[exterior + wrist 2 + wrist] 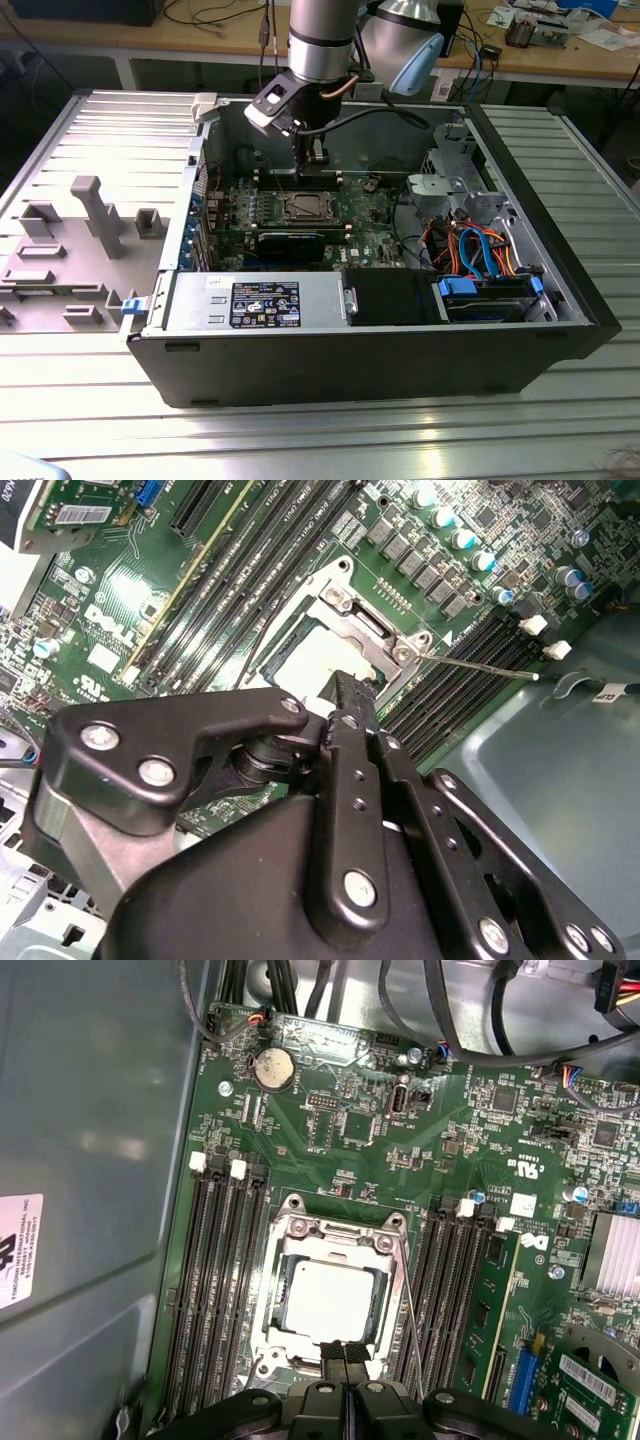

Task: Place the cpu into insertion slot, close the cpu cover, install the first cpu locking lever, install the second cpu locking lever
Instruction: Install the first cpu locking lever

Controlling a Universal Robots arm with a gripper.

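The fingers point(333, 1360) are seen pressed together with nothing visible between them, their tips set at the edge of the cpu cover point(338, 1232) in the first wrist view. In the exterior view the gripper point(314, 168) is found just above the middle of the frame, inside the open computer case point(380, 350), directly over the insertion slot point(305, 207). The cpu point(330, 1298) is seated in that slot, its pale face shown through the cover's cut-out, and the cover appears to be lying down over it. A thin wire locking lever point(480, 666) is seen standing out from the socket's corner, not latched as far as can be judged. The step in hand is judged to be the closing of the cover. Pressure is best applied to the metal frame alone, straight down, so that the chip's face is not touched and the wire beside the tips is not snagged.
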